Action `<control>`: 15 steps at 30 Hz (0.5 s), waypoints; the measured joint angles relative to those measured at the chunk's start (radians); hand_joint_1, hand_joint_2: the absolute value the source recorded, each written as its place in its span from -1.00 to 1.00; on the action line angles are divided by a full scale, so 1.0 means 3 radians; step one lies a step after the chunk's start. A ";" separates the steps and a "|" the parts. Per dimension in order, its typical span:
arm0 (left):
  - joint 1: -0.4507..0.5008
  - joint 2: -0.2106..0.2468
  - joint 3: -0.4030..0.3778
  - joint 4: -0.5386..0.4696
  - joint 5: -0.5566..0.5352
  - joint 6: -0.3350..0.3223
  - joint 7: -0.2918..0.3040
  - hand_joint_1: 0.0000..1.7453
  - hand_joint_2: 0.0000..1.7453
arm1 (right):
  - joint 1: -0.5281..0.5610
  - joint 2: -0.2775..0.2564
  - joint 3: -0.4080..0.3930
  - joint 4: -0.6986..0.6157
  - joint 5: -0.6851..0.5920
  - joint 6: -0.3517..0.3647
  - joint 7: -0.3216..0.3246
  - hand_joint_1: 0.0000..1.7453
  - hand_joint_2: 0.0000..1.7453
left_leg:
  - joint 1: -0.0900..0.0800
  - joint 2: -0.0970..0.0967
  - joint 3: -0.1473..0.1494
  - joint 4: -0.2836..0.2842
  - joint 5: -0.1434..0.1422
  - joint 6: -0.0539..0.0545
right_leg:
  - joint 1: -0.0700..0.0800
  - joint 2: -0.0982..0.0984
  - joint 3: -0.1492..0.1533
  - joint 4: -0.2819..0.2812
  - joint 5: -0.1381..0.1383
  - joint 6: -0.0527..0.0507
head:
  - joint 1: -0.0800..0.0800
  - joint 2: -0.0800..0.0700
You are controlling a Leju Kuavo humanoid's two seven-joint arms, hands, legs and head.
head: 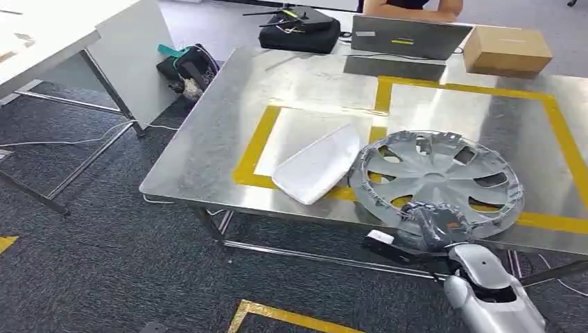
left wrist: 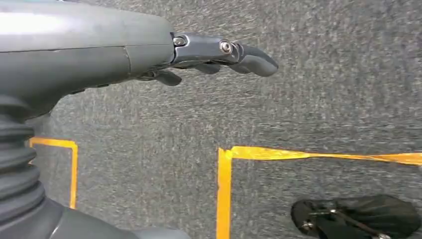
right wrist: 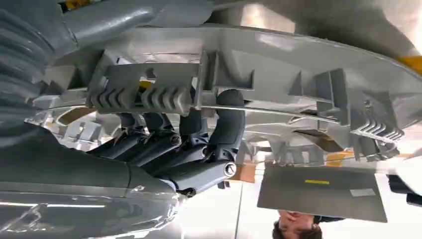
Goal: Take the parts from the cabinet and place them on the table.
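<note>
A grey wheel cover (head: 435, 179) lies on the steel table (head: 208, 152), over the yellow tape near the front edge. My right hand (head: 433, 225) grips its near rim; in the right wrist view my dark fingers (right wrist: 199, 144) curl around the rim's ribbed inner edge (right wrist: 278, 89). A white curved panel (head: 318, 164) lies just left of the wheel cover, touching it. My left hand (left wrist: 149, 55) hangs over grey carpet with its fingers (left wrist: 234, 55) stretched out and nothing in them.
At the table's far edge sit a laptop (head: 409, 36), a cardboard box (head: 507, 50) and a black bag (head: 299, 29), with a person behind them. A white table (head: 62, 41) stands at the left. Yellow floor tape (left wrist: 224, 189) marks the carpet.
</note>
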 joint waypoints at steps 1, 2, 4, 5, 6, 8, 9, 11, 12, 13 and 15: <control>-0.0003 0.0001 0.0000 0.0000 0.0001 -0.0005 -0.0008 -1.00 1.00 | -0.0052 0.0017 0.0003 0.0046 0.0011 0.0001 0.0013 1.00 1.00 | 0.0001 0.0001 -0.0016 0.0011 -0.0001 -0.0014 | 0.0003 0.0002 0.0005 -0.0038 -0.0006 -0.0014 | 0.0005 0.0001; 0.0000 0.0001 0.0000 0.0000 0.0000 -0.0009 -0.0010 -1.00 1.00 | -0.0094 0.0038 0.0004 0.0090 0.0017 0.0001 0.0020 1.00 1.00 | 0.0008 0.0002 -0.0017 0.0002 0.0004 -0.0032 | 0.0011 0.0010 -0.0005 -0.0039 -0.0007 -0.0021 | -0.0010 0.0000; -0.0011 0.0004 0.0000 0.0000 0.0000 -0.0013 -0.0014 -1.00 1.00 | -0.0209 0.0078 0.0013 0.0186 0.0032 0.0001 0.0041 1.00 1.00 | 0.0013 0.0006 0.0007 -0.0013 -0.0014 -0.0070 | 0.0014 0.0019 0.0013 -0.0057 -0.0015 -0.0063 | -0.0009 0.0000; -0.0015 0.0019 0.0000 -0.0001 0.0000 -0.0012 -0.0015 -1.00 1.00 | -0.0259 0.0110 0.0020 0.0239 0.0041 0.0001 0.0053 1.00 1.00 | 0.0021 0.0007 0.0015 0.0008 -0.0033 -0.0089 | -0.0009 0.0014 0.0054 -0.0081 -0.0011 -0.0081 | -0.0002 0.0000; -0.0026 0.0019 0.0000 -0.0001 0.0000 -0.0011 -0.0018 -1.00 1.00 | -0.0326 0.0134 0.0025 0.0300 0.0046 0.0001 0.0057 1.00 1.00 | 0.0016 0.0012 -0.0038 0.0131 -0.0083 -0.0119 | -0.0012 0.0004 0.0079 -0.0087 -0.0026 -0.0106 | -0.0040 0.0000; -0.0029 0.0018 -0.0001 0.0000 0.0000 -0.0013 -0.0018 -1.00 1.00 | -0.0421 0.0180 0.0030 0.0428 0.0051 -0.0001 0.0066 1.00 1.00 | 0.0035 0.0017 -0.0331 0.0622 -0.0284 -0.0152 | -0.0015 -0.0010 0.0097 -0.0087 -0.0044 -0.0132 | -0.0048 0.0000; -0.0021 0.0020 -0.0001 0.0000 0.0000 -0.0013 -0.0018 -1.00 1.00 | -0.0450 0.0198 0.0033 0.0469 0.0055 -0.0004 0.0067 1.00 1.00 | 0.0040 0.0020 -0.0483 0.0858 -0.0349 -0.0164 | -0.0015 -0.0012 0.0101 -0.0087 -0.0053 -0.0136 | -0.0042 0.0000; 0.0000 0.0028 0.0001 0.0000 0.0000 -0.0013 -0.0018 -1.00 1.00 | -0.0492 0.0243 0.0043 0.0542 0.0056 -0.0014 0.0066 1.00 1.00 | 0.0052 0.0021 -0.0609 0.0952 -0.0253 -0.0176 | -0.0019 -0.0004 0.0126 -0.0087 -0.0077 -0.0132 | -0.0047 0.0000; -0.0001 0.0029 0.0004 -0.0001 0.0000 -0.0013 -0.0018 -1.00 1.00 | -0.0505 0.0262 0.0051 0.0567 0.0056 -0.0014 0.0066 1.00 1.00 | 0.0058 0.0022 -0.0562 0.0801 -0.0108 -0.0180 | -0.0023 0.0001 0.0147 -0.0087 -0.0093 -0.0123 | -0.0047 0.0000; -0.0004 0.0038 0.0005 -0.0001 0.0000 -0.0013 -0.0018 -1.00 1.00 | -0.0517 0.0280 0.0053 0.0591 0.0056 -0.0014 0.0066 1.00 1.00 | 0.0063 0.0025 -0.0443 0.0521 0.0081 -0.0182 | -0.0031 0.0003 0.0180 -0.0087 -0.0115 -0.0109 | -0.0046 0.0000; -0.0007 0.0034 0.0008 0.0000 0.0000 -0.0015 -0.0025 -1.00 1.00 | -0.0552 0.0306 0.0055 0.0633 0.0056 -0.0011 0.0067 1.00 1.00 | 0.0069 0.0056 -0.0245 0.0068 0.0261 -0.0198 | -0.0019 0.0008 0.0217 -0.0079 -0.0159 -0.0059 | -0.0061 0.0000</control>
